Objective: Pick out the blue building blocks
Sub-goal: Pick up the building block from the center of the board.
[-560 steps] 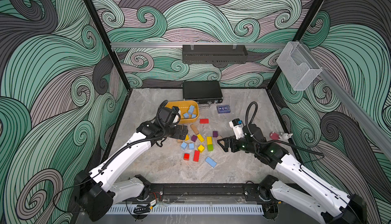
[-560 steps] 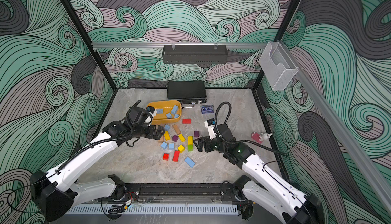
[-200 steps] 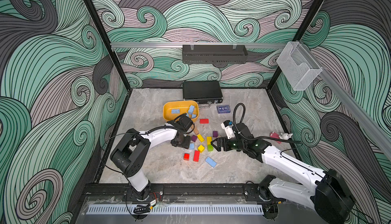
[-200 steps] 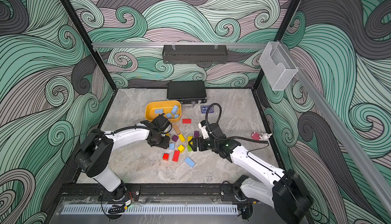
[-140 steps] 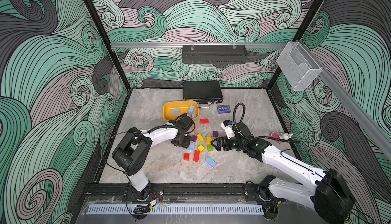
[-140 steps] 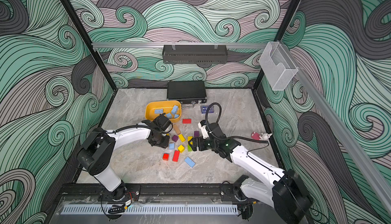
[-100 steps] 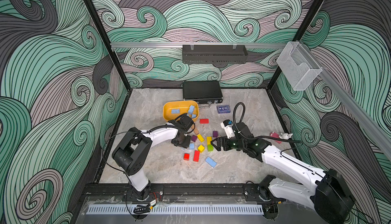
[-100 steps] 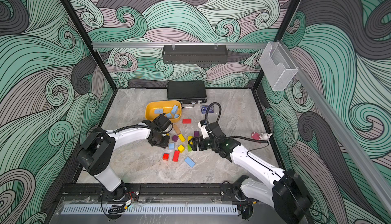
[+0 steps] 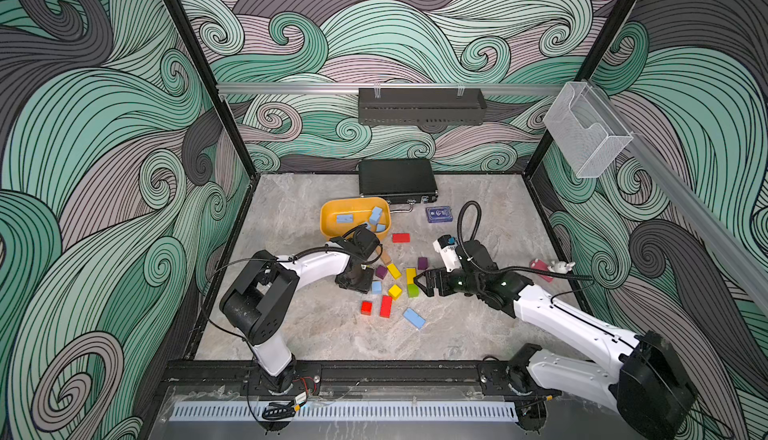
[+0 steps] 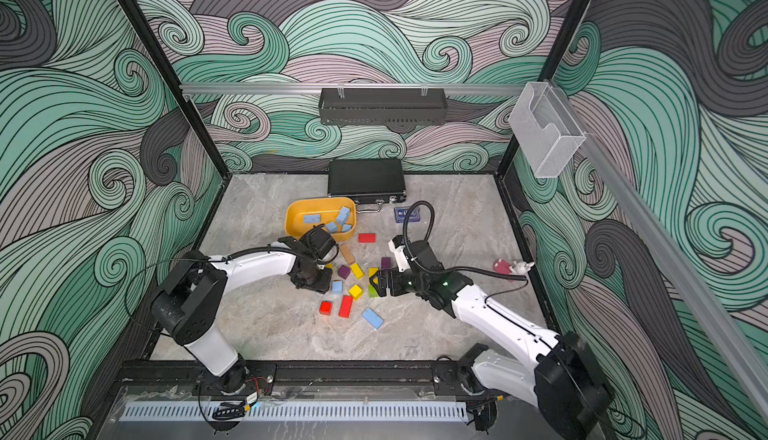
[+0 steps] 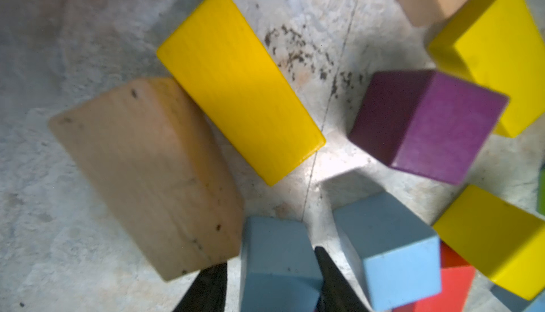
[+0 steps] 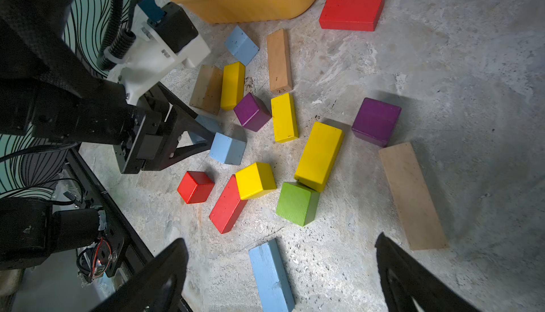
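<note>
My left gripper (image 11: pixel 271 257) is low over the pile, closing around a light blue cube (image 11: pixel 277 245) that rests on the floor; the right wrist view shows that cube (image 12: pixel 208 123) between its fingers. A second blue cube (image 9: pixel 376 287) sits just beside it. A long blue brick (image 9: pixel 414 317) lies nearer the front, and in the right wrist view this brick (image 12: pixel 272 275) is below my open right gripper (image 12: pixel 280 239). Another blue block (image 12: pixel 241 45) lies by the yellow tub (image 9: pixel 332 225), which holds several blue blocks (image 9: pixel 376 215).
Red, yellow, purple, green and tan blocks (image 9: pixel 385 305) are scattered between the two grippers. A black case (image 9: pixel 397 180) and a navy card box (image 9: pixel 439 214) lie behind. A pink toy (image 9: pixel 542 269) is at the right wall.
The left gripper's jaws are closing in around the blue cube. Both arms have stayed almost where they were one second ago.
</note>
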